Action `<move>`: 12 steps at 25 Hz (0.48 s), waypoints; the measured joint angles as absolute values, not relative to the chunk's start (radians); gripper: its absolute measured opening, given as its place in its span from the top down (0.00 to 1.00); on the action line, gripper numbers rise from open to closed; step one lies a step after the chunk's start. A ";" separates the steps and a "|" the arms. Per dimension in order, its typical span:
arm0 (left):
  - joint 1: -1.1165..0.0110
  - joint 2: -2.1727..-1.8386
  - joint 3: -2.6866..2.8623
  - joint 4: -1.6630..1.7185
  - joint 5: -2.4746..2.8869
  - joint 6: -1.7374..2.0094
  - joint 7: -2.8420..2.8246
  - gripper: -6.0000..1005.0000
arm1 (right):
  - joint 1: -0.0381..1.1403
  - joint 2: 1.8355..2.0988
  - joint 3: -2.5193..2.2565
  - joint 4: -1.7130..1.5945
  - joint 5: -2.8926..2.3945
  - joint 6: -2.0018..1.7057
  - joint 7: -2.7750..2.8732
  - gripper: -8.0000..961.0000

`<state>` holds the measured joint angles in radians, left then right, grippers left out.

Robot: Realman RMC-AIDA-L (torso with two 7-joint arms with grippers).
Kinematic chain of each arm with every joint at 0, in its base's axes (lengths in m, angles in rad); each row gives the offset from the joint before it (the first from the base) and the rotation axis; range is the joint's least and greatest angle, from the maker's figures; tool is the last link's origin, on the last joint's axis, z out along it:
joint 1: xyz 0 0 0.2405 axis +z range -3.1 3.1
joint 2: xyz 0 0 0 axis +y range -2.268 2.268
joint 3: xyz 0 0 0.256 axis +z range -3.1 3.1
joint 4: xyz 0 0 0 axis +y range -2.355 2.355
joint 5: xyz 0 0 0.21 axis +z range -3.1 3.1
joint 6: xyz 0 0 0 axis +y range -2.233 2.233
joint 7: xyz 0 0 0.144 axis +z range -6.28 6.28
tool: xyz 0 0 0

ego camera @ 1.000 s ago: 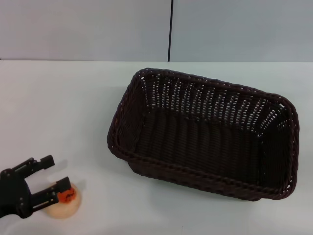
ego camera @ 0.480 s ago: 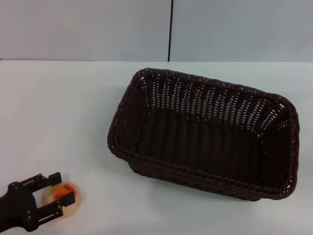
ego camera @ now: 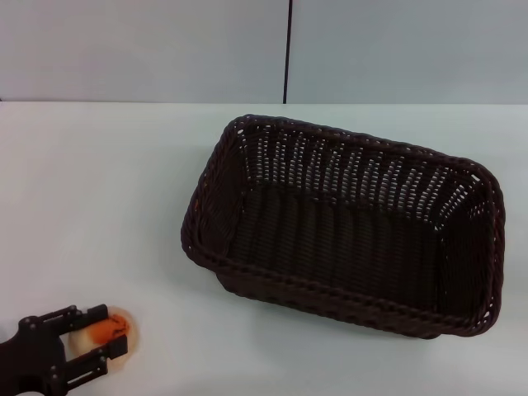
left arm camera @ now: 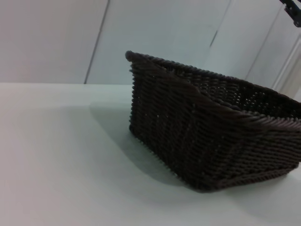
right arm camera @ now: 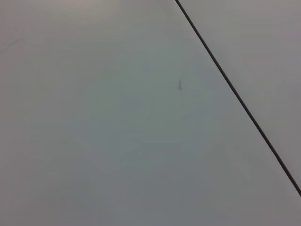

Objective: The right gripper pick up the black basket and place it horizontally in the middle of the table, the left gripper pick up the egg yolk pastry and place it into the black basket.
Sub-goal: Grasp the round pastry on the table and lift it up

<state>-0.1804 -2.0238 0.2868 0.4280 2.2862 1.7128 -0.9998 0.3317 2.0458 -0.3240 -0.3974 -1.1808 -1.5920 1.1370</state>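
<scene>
The black basket [ego camera: 216, 177] stands empty on the white table [ego camera: 99, 190], right of the middle, its long side turned slightly off square; the left wrist view shows its woven wall [left arm camera: 188, 136] from the side. At the near left corner lies the egg yolk pastry [ego camera: 121, 333], pale with an orange-red top. My left gripper [ego camera: 99, 337] is low over it, open, with one finger on each side; the fingers hide part of the bun. The right gripper is out of view; its wrist view shows only a grey wall.
A grey wall with a dark vertical seam [ego camera: 287, 49] rises behind the table. A small black part [left arm camera: 292, 10] shows above the basket in the left wrist view. White tabletop stretches between the pastry and the basket.
My left gripper has drawn back toward the near edge and come down, so its fingers now straddle the pastry. The basket has not moved.
</scene>
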 joint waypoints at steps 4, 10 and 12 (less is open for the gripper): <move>-0.181 -2.022 0.289 0.428 2.287 1.720 -0.994 0.41 | 0.331 2.046 -0.324 -0.397 -1.181 -1.593 1.136 0.58; -0.182 -2.026 0.288 0.428 2.287 1.720 -0.981 0.55 | 0.331 2.046 -0.324 -0.397 -1.181 -1.592 1.135 0.58; -0.183 -2.028 0.288 0.428 2.287 1.719 -0.975 0.60 | 0.331 2.046 -0.324 -0.397 -1.182 -1.592 1.135 0.58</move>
<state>-0.1826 -2.0278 0.2883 0.4280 2.2873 1.7188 -0.9747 0.3312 2.0463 -0.3236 -0.3972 -1.1821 -1.5922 1.1350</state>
